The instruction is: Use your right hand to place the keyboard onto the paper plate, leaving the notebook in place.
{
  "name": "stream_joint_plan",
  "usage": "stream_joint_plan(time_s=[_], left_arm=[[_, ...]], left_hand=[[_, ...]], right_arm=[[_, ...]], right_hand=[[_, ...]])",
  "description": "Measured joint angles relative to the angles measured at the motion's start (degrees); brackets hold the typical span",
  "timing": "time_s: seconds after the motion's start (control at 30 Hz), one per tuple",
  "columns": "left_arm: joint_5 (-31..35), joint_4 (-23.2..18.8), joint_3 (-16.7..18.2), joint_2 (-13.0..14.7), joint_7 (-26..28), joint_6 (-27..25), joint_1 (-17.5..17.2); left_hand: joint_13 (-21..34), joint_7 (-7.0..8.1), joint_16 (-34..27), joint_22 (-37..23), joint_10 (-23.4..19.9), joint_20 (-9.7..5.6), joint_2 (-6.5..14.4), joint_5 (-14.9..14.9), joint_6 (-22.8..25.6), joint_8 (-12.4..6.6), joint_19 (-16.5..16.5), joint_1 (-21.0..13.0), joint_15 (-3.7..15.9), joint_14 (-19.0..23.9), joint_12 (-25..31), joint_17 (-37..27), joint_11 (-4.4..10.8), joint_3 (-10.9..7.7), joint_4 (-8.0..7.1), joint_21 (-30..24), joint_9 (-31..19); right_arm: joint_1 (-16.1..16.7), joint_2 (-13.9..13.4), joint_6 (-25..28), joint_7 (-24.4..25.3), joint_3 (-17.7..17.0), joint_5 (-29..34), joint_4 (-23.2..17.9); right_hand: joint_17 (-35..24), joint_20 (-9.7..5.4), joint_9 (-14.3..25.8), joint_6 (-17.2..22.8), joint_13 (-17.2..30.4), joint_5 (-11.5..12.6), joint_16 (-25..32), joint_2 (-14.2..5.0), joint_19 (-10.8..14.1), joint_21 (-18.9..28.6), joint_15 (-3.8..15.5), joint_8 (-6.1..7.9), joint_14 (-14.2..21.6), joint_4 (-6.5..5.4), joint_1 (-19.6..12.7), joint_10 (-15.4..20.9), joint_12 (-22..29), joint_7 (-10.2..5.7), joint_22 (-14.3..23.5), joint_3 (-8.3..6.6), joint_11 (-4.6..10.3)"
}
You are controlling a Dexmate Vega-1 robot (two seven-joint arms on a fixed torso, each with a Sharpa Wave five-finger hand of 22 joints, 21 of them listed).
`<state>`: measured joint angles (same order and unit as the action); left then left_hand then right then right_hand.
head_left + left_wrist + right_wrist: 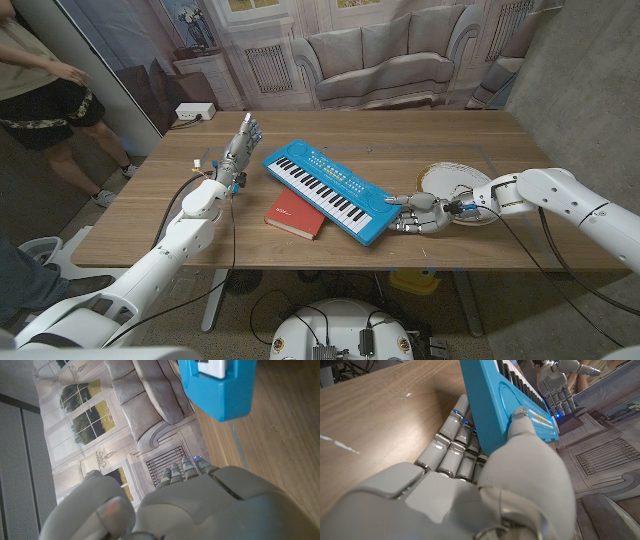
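Note:
A blue toy keyboard [328, 187] lies slantwise across the table's middle, its near part over a red notebook [296, 214]. My right hand [421, 213] grips the keyboard's right end, thumb on its top face [520, 414] and fingers [451, 445] beneath it. The keyboard's blue body [502, 405] rises from that grip. A paper plate [452, 184] with a gold rim sits just behind the right hand and wrist, partly hidden by them. My left hand [240, 146] is held level at the table's left, fingers pointing forward, holding nothing. The keyboard's far end [218, 385] is close to the left hand [175, 505].
A person stands beyond the table's far left corner [45, 90]. A white power strip [194, 112] lies on the table's far left corner. The table's right edge [560, 190] runs near a grey wall.

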<state>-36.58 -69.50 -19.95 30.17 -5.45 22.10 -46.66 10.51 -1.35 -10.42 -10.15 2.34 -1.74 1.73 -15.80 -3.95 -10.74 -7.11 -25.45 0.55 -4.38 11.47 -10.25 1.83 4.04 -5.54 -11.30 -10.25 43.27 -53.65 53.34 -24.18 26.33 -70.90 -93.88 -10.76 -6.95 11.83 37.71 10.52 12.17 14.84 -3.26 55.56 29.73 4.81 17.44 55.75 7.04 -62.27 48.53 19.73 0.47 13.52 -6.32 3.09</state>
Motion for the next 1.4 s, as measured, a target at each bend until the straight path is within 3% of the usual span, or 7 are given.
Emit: stream_joint_plan(time_s=[0.13,0.5,0.77,1.4], left_arm=[[0.0,-0.1,-0.1,0.0,0.0,-0.1,0.1],[0.1,-0.2,-0.1,0.0,0.1,-0.2,0.1],[0.1,-0.4,-0.2,0.0,0.2,-0.2,0.1],[0.2,-0.9,-0.1,0.2,0.2,0.1,-0.1]], left_hand=[[0.0,0.00,0.0,0.0,0.0,0.00,0.0,0.0,0.0,0.00,0.0,0.0,0.00,0.0,0.0,0.0,0.00,0.00,0.00,0.0,0.0],[0.0,0.00,0.0,0.0,0.0,0.00,0.2,0.0,0.0,0.00,0.0,-0.2,0.00,0.0,0.0,0.0,0.00,0.00,0.00,0.0,0.0],[0.0,0.00,0.0,0.0,0.0,0.00,0.3,0.0,0.0,0.00,0.0,-0.3,0.00,0.0,0.0,0.0,0.00,0.34,0.01,0.0,-0.2],[0.0,0.00,0.0,0.0,0.0,0.00,0.3,0.0,0.0,0.00,0.0,-0.3,0.00,0.0,0.0,0.0,0.00,0.49,0.16,0.0,-0.1]], right_arm=[[0.3,0.1,-0.5,-0.2,-0.1,-0.4,0.1],[1.6,-0.2,-2.1,1.0,-0.7,-0.2,-1.2],[2.7,-0.6,-3.2,2.5,-1.3,0.1,-2.6],[6.0,-1.8,-5.6,6.3,-3.7,-1.9,-5.7]], right_hand=[[0.0,-0.29,0.0,1.2,0.0,0.0,0.0,0.00,0.7,0.8,0.00,0.02,0.8,0.10,0.0,0.7,0.0,-0.38,0.1,-0.09,0.10],[-0.3,-0.63,0.3,2.9,0.0,-0.4,-0.1,0.91,1.0,3.0,-0.99,1.34,2.6,0.99,-0.9,2.2,0.0,0.94,0.7,-1.00,-0.94],[-1.2,-0.66,0.3,3.8,0.0,-0.9,-0.2,1.21,1.0,4.4,-1.72,1.39,3.4,1.65,-1.2,3.4,0.2,1.77,1.2,-2.02,-1.75],[-1.3,-0.61,0.6,5.2,0.3,-1.4,1.2,1.21,2.0,8.1,-3.06,1.69,4.9,1.48,-1.2,5.1,0.7,3.22,2.3,-1.85,-3.50]])
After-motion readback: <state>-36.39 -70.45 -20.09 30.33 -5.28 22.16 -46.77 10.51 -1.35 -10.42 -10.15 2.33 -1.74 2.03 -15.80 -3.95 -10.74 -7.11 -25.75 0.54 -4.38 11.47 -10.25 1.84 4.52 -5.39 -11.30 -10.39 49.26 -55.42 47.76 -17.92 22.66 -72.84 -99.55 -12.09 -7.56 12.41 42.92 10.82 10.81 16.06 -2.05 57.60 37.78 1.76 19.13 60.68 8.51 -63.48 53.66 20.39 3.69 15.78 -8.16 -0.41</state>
